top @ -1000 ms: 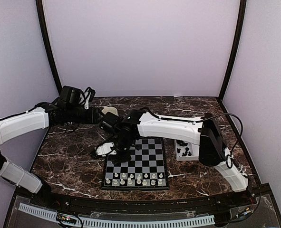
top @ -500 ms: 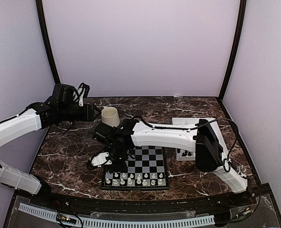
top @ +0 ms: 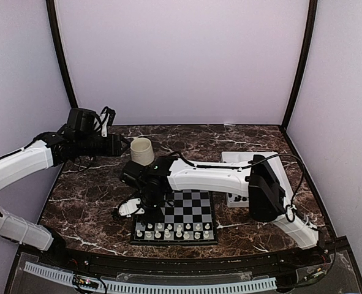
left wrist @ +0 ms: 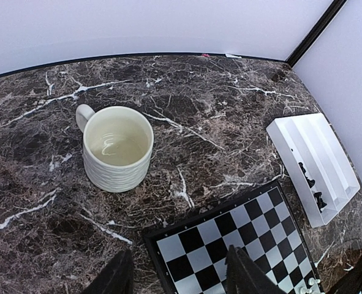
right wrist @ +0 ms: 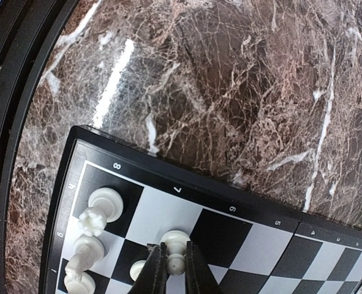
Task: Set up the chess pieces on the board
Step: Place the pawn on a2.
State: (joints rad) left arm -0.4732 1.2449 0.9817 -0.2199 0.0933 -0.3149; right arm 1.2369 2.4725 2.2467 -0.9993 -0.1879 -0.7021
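The board (top: 196,205) lies at the near middle of the table, with white chess pieces (top: 171,229) standing in its two near rows. My right gripper (top: 151,210) is low over the board's left edge. In the right wrist view it (right wrist: 173,257) is shut on a white pawn (right wrist: 176,244) over a light square next to the rim mark 7. A white rook (right wrist: 100,209) and other white pieces (right wrist: 82,254) stand beside it. My left gripper (top: 116,146) is open and empty, high at the back left. Its fingers (left wrist: 241,274) frame the board's far corner (left wrist: 230,245).
A cream ribbed mug (top: 142,150) stands behind the board, also in the left wrist view (left wrist: 117,147). A white compartmented tray (top: 263,160) with a few black pieces (left wrist: 310,184) sits to the right of the board. The table's dark front rail (right wrist: 9,92) runs close to the board.
My right gripper has moved toward the near left and down onto the board's left side. My left arm has moved only slightly.
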